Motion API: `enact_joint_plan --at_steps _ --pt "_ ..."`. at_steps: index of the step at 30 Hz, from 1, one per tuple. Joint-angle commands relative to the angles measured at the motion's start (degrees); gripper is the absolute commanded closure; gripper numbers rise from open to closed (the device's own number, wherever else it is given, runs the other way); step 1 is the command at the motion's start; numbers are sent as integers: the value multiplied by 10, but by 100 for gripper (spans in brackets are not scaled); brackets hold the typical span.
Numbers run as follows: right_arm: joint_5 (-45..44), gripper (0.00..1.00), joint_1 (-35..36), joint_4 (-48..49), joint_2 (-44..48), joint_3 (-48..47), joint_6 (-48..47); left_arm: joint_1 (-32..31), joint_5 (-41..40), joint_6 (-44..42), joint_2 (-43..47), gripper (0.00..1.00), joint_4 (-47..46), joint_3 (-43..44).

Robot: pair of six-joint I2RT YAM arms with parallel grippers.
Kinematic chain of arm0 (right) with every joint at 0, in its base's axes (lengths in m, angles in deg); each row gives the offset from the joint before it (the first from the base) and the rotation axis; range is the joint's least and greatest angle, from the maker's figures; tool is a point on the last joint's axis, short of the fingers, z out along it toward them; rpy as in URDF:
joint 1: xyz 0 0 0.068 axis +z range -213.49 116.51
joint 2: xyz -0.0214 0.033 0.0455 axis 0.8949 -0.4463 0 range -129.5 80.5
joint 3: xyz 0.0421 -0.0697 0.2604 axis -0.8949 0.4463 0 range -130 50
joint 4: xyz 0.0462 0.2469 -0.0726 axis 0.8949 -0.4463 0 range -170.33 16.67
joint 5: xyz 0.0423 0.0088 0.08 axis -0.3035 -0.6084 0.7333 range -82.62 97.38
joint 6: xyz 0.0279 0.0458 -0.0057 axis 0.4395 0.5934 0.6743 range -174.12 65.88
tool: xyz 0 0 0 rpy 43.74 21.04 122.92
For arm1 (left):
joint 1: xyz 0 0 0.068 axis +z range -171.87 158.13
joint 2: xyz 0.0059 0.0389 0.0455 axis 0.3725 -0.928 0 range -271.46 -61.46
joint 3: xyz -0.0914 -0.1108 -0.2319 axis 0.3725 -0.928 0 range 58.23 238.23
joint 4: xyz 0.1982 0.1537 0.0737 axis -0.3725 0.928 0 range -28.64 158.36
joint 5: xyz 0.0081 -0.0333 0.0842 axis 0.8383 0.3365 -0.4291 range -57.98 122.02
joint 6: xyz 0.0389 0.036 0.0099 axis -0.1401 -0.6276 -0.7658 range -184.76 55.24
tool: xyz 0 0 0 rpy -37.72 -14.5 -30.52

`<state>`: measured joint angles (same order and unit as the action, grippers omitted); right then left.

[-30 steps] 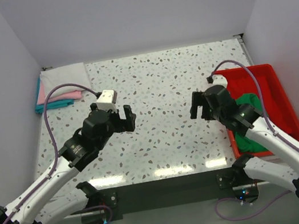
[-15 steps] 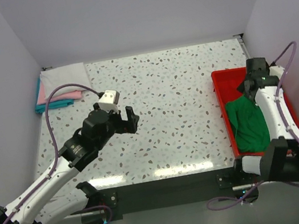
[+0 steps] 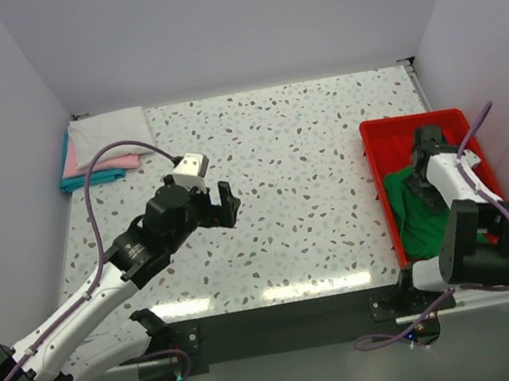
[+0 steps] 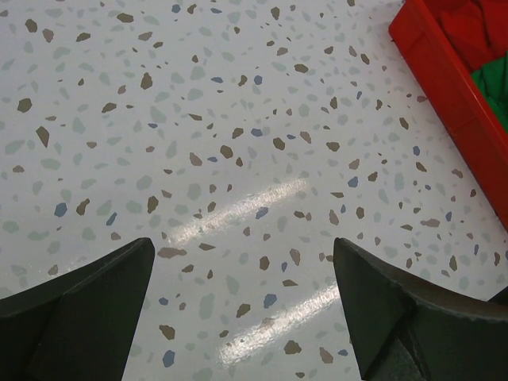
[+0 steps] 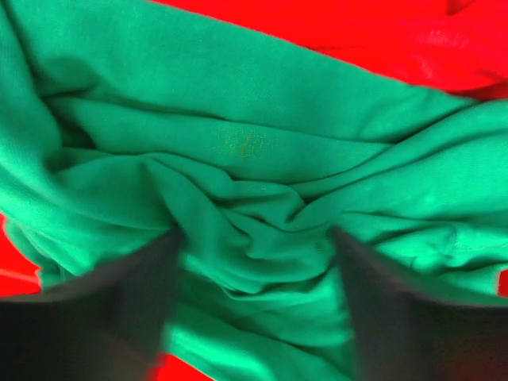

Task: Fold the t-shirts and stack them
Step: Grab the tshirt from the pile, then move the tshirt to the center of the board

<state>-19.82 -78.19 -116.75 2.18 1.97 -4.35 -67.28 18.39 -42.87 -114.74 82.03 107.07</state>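
Green t-shirt (image 3: 413, 218), three folded t-shirts (image 3: 108, 134)

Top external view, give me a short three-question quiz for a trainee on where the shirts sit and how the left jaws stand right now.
1. True or false: the green t-shirt lies inside the red tray.
2. Where is the folded stack of white, pink and teal shirts?
A. at the far left corner of the table
B. in the red tray
C. under the left arm's base
3. Fill in: the left jaws stand ____ above bare table, holding nothing.

Key: 1 true; 2 A; 3 open.
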Motion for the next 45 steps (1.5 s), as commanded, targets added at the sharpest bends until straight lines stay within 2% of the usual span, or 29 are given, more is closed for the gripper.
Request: enact_joint_plan --at_steps 1,2,3,5,6,12,16,21,24,26,28,31,33,34,36,37,40,42,45 --pt "-11 41 -2 44 18 12 17 1 6 -1 -1 0 -23 -3" --pt "-12 51 -2 47 24 14 12 1 5 -1 -2 0 -22 -3" --pt "-14 75 -2 42 32 14 11 1 4 -1 -3 0 -22 -2" --pt "-17 96 -2 34 60 8 0 1 5 -1 -6 0 -22 -1" --pt "-14 100 -2 26 71 6 -6 1 4 -1 -6 0 -22 -1" --pt "15 100 -2 -27 155 -74 -56 1 3 -3 -2 0 -22 0" --pt "72 100 -2 -39 200 -156 -90 1 0 -3 1 0 -22 0" --pt "240 100 -2 5 239 -238 -149 1 -6 -3 3 0 -23 1" --pt "302 100 7 18 232 -281 -158 1 -17 2 4 0 -18 6" --pt "349 100 38 25 215 -326 -156 1 -39 9 7 0 -12 12" --pt "329 100 86 26 195 -372 -153 1 -68 24 16 0 -2 19" --pt "256 100 275 35 172 -427 -152 1 -118 49 32 0 15 28" --pt "238 100 344 47 134 -476 -152 1 -136 62 40 0 26 39" --pt "221 100 417 47 118 -495 -154 2 -158 68 49 0 31 42" --pt "172 100 495 46 62 -563 -177 2 -184 77 64 0 41 53" --pt "154 100 566 40 42 -592 -184 2 -193 81 68 0 45 56" --pt "116 100 662 20 -38 -695 -212 3 -225 92 85 0 58 64" --pt "132 100 677 9 -75 -740 -219 3 -242 97 94 0 69 73" --pt "127 100 676 15 -73 -702 -222 3 -257 107 106 0 86 79"
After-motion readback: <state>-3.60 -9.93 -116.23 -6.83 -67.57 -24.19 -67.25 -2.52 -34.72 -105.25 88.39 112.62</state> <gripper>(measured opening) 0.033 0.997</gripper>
